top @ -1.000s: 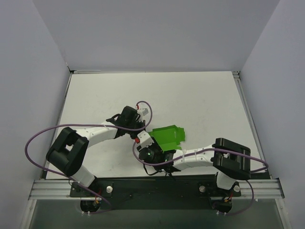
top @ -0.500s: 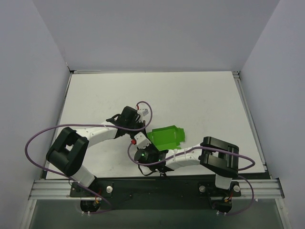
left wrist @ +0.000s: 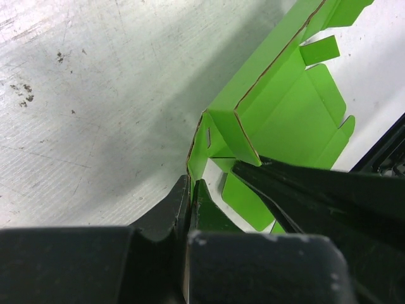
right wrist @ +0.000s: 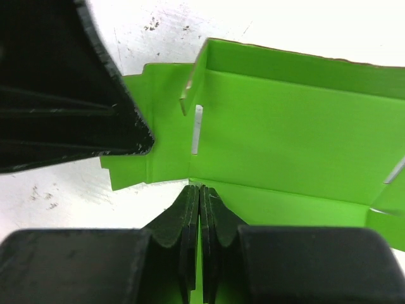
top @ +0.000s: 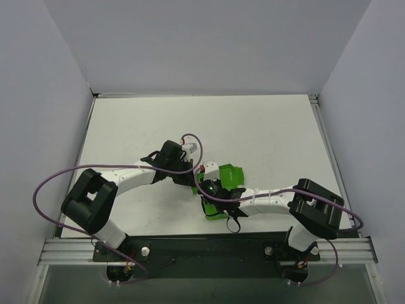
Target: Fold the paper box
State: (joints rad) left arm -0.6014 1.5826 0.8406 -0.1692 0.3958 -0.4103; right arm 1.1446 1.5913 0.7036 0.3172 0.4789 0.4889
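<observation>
White table [top: 278, 139], paper box [top: 233, 174] half-hidden

My left arm [top: 130, 176] and right arm [top: 269, 201] are slim white shells joined by chunky black motor housings, and a looping purple cable [top: 38, 190] trails each one. At each wrist sits a small white block [top: 210, 170] with a red tab. My left gripper [left wrist: 190, 185] and right gripper [right wrist: 200, 188] share matte black fingers that taper to thin, slightly scuffed tips on blocky black bodies.
</observation>
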